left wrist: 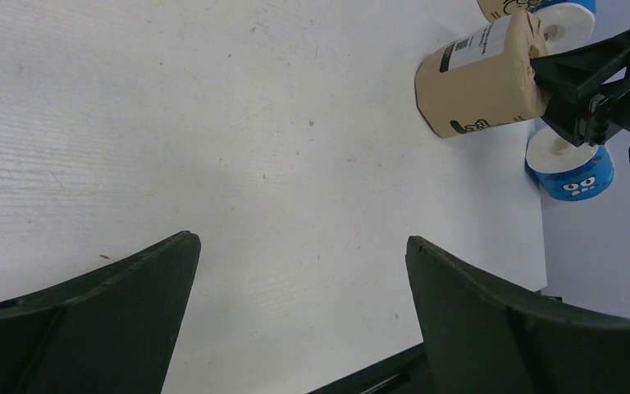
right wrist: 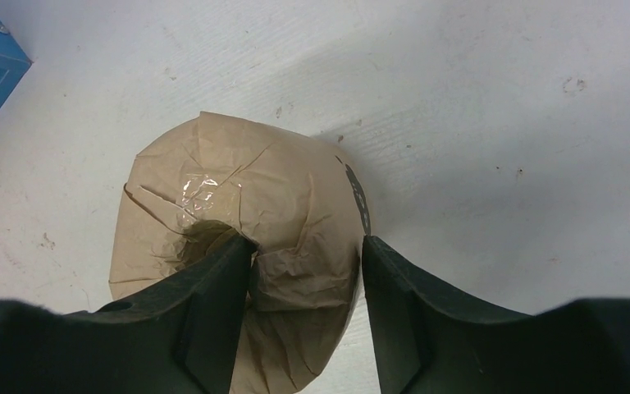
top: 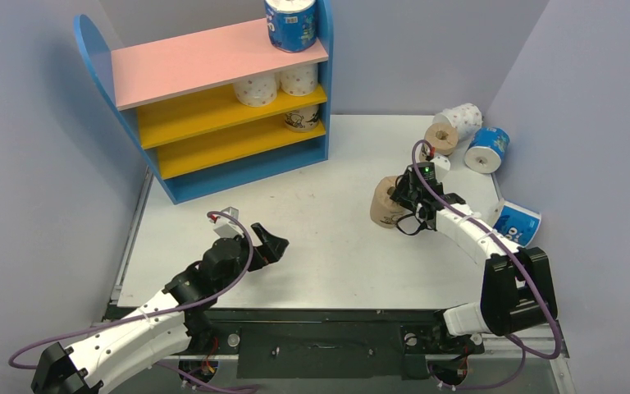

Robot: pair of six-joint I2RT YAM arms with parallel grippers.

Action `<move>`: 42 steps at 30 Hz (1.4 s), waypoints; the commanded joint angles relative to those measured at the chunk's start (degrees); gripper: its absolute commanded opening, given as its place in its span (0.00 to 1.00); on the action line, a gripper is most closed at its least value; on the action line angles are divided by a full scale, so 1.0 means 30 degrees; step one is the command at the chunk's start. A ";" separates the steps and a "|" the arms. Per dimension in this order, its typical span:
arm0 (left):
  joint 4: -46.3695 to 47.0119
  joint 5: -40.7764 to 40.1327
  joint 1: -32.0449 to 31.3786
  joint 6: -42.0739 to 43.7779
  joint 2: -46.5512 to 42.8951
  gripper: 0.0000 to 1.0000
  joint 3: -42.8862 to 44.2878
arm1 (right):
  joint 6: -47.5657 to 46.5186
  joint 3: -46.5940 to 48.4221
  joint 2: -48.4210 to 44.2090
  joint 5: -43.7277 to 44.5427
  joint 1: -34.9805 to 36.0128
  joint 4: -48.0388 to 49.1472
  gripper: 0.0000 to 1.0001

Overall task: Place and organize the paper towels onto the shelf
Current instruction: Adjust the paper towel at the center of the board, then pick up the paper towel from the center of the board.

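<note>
You have four of the nine rolls on the shelf (top: 98, 57), which stands at the far left corner of the surface (top: 328, 246). A blue roll (top: 291, 25) sits at the right end of the pink top board, two dotted rolls (top: 256, 89) sit side by side at the right end of the upper yellow board, and a cartoon-print roll (top: 303, 119) sits at the right end of the lower yellow board. Your left gripper (top: 269, 245) hangs over the near left part of the surface, fingers spread wide and holding nothing. Further right, near the middle, your right gripper (right wrist: 308, 287) is on a tan roll (right wrist: 238, 189) that rests on the surface. One finger is down in its hollow core and the other is against its outer side, pinching the wall between them, though you cannot tell how firm that hold is. Four loose rolls remain along the right edge: a second tan roll (top: 440, 138), a white dotted roll (top: 462, 121) and a blue-wrapped roll (top: 487, 148) are bunched toward the far right corner, and another blue one (top: 517, 223) lies nearer you. So you are a little under halfway, with five rolls left to shelve.
</note>
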 commanded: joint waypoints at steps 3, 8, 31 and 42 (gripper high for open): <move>0.0083 -0.0423 -0.0061 0.0389 -0.0307 0.96 0.0505 | 0.0122 0.0045 0.0313 -0.0184 -0.0096 0.0648 0.42; -0.0261 -0.0770 -0.0043 0.0642 -0.0576 0.97 0.0638 | 0.0158 0.0064 -0.0320 -0.0152 0.0065 0.0481 0.36; -0.2088 -0.4911 -0.0037 0.2750 -0.1640 0.96 0.2341 | -0.0449 0.3700 -0.4356 0.0790 0.3762 -0.3182 0.29; 0.0809 -0.5508 0.0326 0.4236 -0.2978 0.96 0.2030 | -0.0631 0.8482 -0.1208 0.1584 0.7251 -0.3962 0.29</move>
